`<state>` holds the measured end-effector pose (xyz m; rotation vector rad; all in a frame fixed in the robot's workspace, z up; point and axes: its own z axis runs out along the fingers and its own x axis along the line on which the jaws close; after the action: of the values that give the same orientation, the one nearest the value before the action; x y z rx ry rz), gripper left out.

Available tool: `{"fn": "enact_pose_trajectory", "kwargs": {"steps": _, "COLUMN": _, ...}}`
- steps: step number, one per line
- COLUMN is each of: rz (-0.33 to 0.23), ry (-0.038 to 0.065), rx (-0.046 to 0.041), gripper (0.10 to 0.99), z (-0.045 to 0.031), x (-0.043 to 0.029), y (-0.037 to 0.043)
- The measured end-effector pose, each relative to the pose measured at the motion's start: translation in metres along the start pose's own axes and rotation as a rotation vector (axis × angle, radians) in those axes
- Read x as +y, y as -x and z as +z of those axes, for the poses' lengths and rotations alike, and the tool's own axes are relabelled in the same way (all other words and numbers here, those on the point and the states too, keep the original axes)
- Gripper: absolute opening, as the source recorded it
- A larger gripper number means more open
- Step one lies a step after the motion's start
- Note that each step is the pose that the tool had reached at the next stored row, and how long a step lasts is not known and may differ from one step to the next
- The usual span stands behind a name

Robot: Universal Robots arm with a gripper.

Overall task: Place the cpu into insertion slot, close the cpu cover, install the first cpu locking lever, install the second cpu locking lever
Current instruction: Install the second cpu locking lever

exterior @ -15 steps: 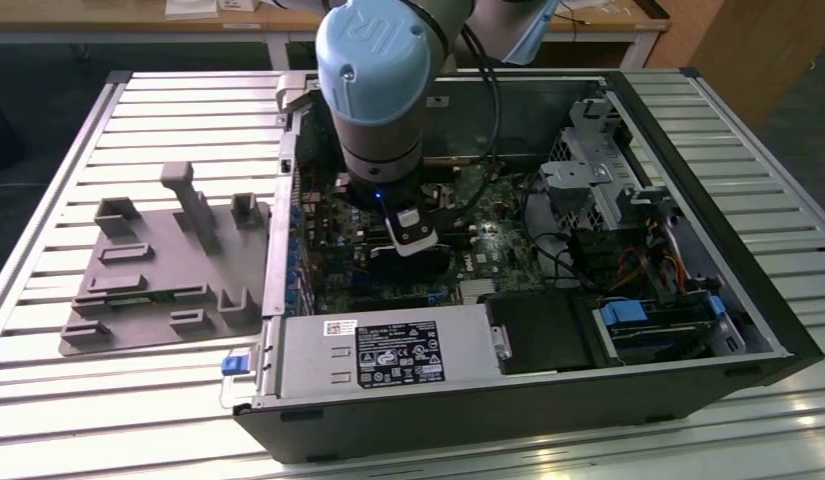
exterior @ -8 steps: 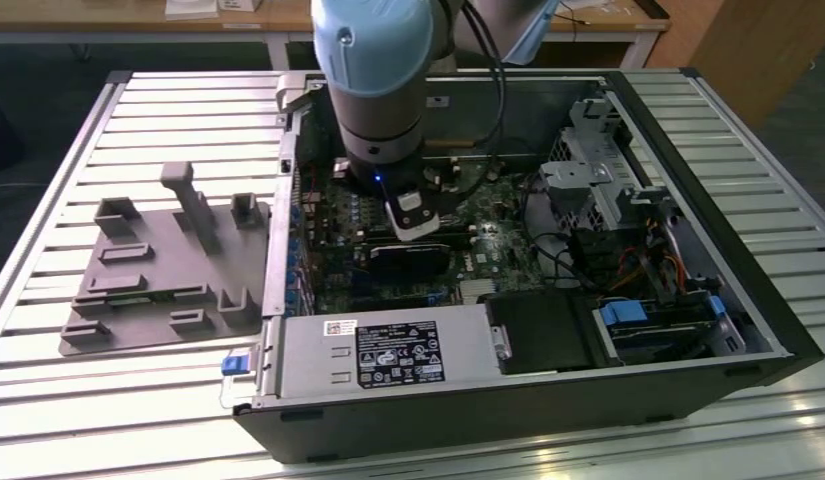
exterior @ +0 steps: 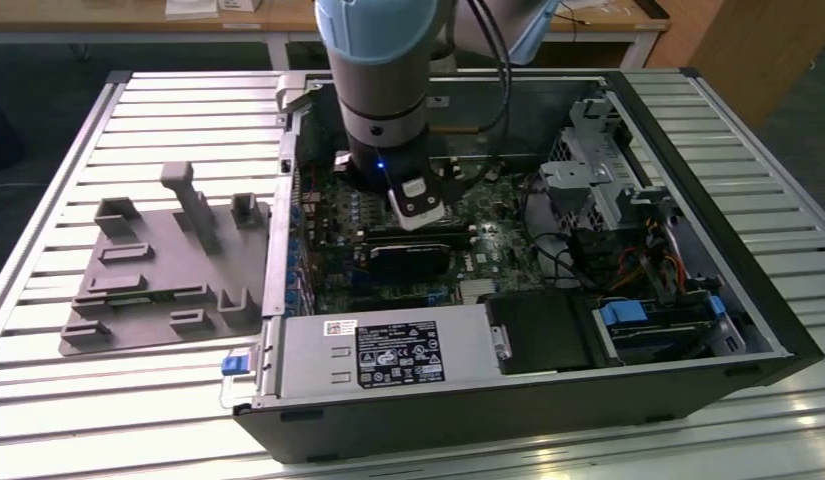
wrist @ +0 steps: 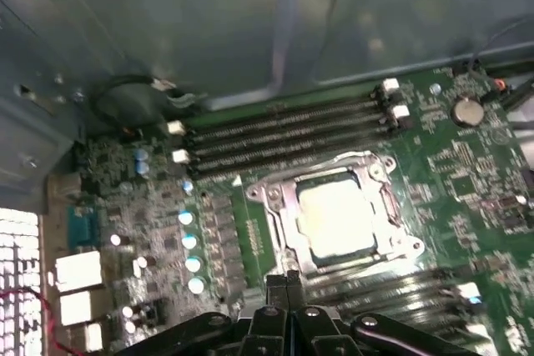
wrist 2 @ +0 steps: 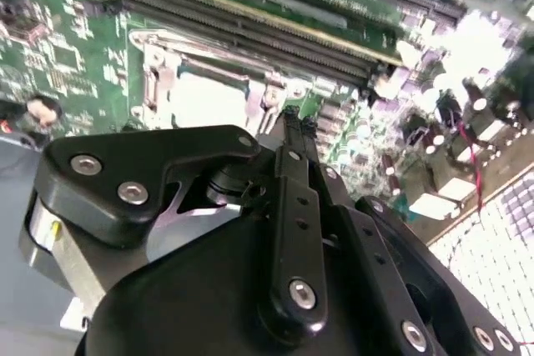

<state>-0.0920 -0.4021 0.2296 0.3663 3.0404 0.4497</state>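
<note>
One arm reaches down into the open computer case on the slatted worktop, so its gripper hangs just beside the insertion slot, jaws together and holding nothing. The cpu already lies in that slot with the cpu cover down around it, window framing the chip. Memory slots run along the far side.

Slatted metal table, wooden desk behind.
</note>
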Motion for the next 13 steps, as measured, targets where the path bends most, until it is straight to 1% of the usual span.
{"fn": "enact_pose_trajectory", "kwargs": {"steps": 2, "rz": 0.0, "ry": -0.007, "rx": -0.0016, "gripper": 0.102, "z": 0.0006, "x": 0.0015, "y": 0.0063}}
{"fn": "enact_pose_trajectory", "kwargs": {"steps": 5, "rz": 0.0, "ry": -0.013, "rx": -0.0021, "gripper": 0.102, "z": 0.0014, "x": 0.0039, "y": 0.017}}
{"fn": "enact_pose_trajectory", "kwargs": {"steps": 8, "rz": 0.0, "ry": -0.022, "rx": -0.0024, "gripper": 0.102, "z": 0.0022, "x": 0.0063, "y": 0.0257}}
{"fn": "enact_pose_trajectory", "kwargs": {"steps": 10, "rz": -0.001, "ry": -0.033, "rx": -0.0029, "gripper": 0.102, "z": 0.0029, "x": 0.0082, "y": 0.0296}}
{"fn": "enact_pose_trajectory", "kwargs": {"steps": 11, "rz": -0.001, "ry": -0.04, "rx": -0.0033, "gripper": 0.102, "z": 0.0033, "x": 0.0092, "y": 0.0311}}
{"fn": "enact_pose_trajectory", "kwargs": {"steps": 13, "rz": -0.001, "ry": -0.059, "rx": -0.0046, "gripper": 0.102, "z": 0.0044, "x": 0.0114, "y": 0.0333}}
